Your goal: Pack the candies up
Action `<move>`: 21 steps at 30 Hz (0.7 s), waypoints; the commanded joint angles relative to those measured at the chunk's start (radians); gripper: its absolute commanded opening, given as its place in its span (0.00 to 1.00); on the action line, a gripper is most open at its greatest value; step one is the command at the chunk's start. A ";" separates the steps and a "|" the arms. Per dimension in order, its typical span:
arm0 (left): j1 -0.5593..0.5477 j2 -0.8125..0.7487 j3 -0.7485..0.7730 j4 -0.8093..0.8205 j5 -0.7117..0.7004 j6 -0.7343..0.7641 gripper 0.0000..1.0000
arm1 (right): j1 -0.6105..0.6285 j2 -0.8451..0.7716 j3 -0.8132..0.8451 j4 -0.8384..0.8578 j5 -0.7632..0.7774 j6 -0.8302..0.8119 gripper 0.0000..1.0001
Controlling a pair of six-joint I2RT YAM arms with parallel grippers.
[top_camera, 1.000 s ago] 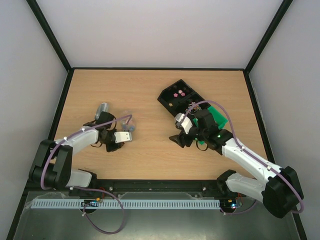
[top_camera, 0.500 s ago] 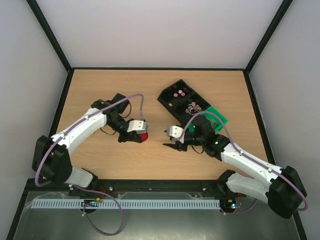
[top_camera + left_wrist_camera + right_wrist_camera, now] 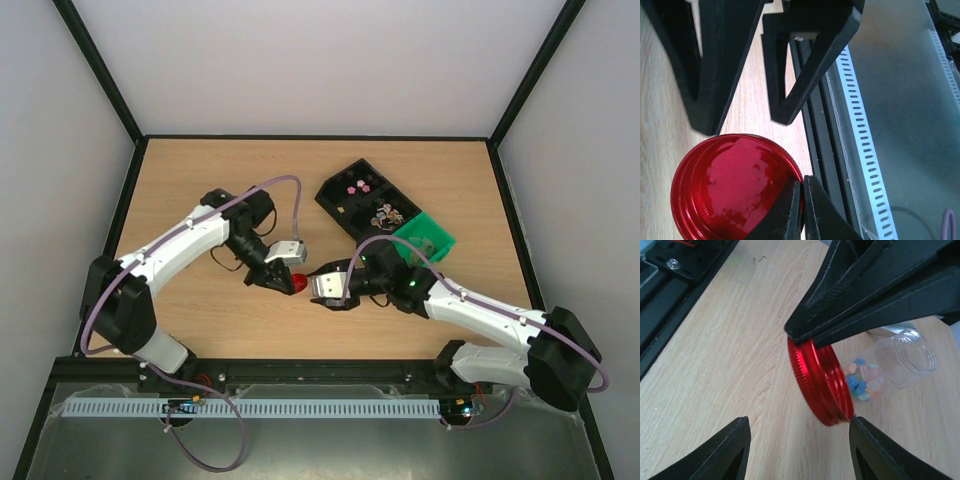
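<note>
My left gripper [image 3: 287,278] is shut on the rim of a round red lid [image 3: 298,284] and holds it on edge above the table; the left wrist view shows its fingertips [image 3: 801,205] pinching the lid [image 3: 730,185]. My right gripper [image 3: 313,287] is open and empty, its fingers on either side of the lid [image 3: 820,385] without touching it. Behind the lid a clear jar [image 3: 902,357] stands upright with pastel pink and blue candies [image 3: 862,381] in it. More candies [image 3: 386,214] sit in a black tray [image 3: 337,206].
A green bin [image 3: 428,238] stands next to the tray at the right. The table's near edge with its black rail [image 3: 820,125] is close below both grippers. The two grippers face each other at mid-table, almost touching.
My left arm has swung right from the table's left side, carrying the red lid to the middle. My right gripper has moved left, away from the tray, and now straddles the lid.
</note>
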State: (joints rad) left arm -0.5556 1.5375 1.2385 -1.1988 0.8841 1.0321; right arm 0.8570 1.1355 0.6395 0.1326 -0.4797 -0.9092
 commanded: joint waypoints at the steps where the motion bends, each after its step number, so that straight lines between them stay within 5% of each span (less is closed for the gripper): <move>1: -0.011 0.024 0.028 -0.066 0.050 0.017 0.02 | 0.031 0.032 0.050 0.035 0.049 -0.018 0.55; 21: -0.003 0.076 0.068 -0.097 0.039 0.027 0.02 | 0.056 0.082 0.061 0.085 0.059 -0.057 0.27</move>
State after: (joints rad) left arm -0.5621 1.6081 1.2797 -1.2675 0.8928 1.0443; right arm 0.9039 1.2064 0.6735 0.1825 -0.4149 -0.9630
